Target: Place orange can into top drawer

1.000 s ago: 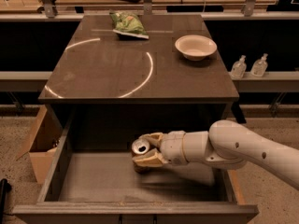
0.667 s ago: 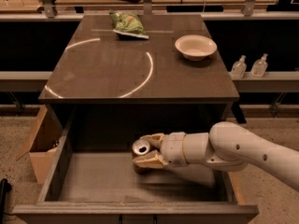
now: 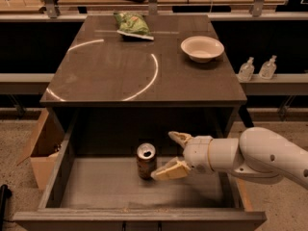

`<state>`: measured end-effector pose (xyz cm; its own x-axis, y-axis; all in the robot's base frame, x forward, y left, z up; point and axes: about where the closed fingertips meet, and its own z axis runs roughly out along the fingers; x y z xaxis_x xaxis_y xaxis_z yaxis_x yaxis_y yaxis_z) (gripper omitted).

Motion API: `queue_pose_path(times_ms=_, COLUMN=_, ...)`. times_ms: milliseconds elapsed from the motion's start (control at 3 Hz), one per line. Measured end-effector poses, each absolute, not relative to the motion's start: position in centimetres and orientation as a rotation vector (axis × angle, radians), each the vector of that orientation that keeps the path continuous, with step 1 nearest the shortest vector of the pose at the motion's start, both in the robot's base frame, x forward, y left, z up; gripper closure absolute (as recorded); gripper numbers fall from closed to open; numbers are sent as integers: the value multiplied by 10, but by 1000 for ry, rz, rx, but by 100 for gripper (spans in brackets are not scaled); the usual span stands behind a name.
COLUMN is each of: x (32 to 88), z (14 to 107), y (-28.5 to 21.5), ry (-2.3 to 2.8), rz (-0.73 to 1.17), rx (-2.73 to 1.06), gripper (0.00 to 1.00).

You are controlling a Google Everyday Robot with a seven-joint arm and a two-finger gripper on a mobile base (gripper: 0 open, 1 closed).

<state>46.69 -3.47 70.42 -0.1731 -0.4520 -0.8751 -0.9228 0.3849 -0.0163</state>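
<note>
The orange can [image 3: 146, 160] stands upright on the bare bottom of the open top drawer [image 3: 96, 189], near the middle. Its silver top with the pull-tab faces up. My gripper [image 3: 174, 154] is inside the drawer just right of the can, reaching in from the right on a white arm. Its pale fingers [image 3: 171, 171] are spread apart; the lower one lies close beside the can's base and the upper one sits behind and to the right. The can is free of the grip.
On the table top [image 3: 110, 76] lie a green chip bag [image 3: 133, 24] at the back and a white bowl [image 3: 202, 48] at the back right. A cardboard box [image 3: 42, 148] stands left of the drawer. Two clear bottles [image 3: 257, 69] sit on a shelf at right.
The gripper was around the upright can on the drawer floor; now the fingers have opened and drawn back right, and the can stands upright on its own.
</note>
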Motion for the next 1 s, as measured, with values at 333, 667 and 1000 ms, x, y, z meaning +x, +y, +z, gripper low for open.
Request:
queue_pose_path(times_ms=333, x=464, z=728, y=-80, ry=1843, rz=593, rx=-1185, gripper=48)
queue_pose_path(times_ms=667, x=461, z=759, y=-121, ry=1857, rz=528, rx=-1208, gripper=71)
queue_pose_path(times_ms=1000, x=459, z=763, y=-123, ry=1855, rz=537, rx=-1220, gripper=95)
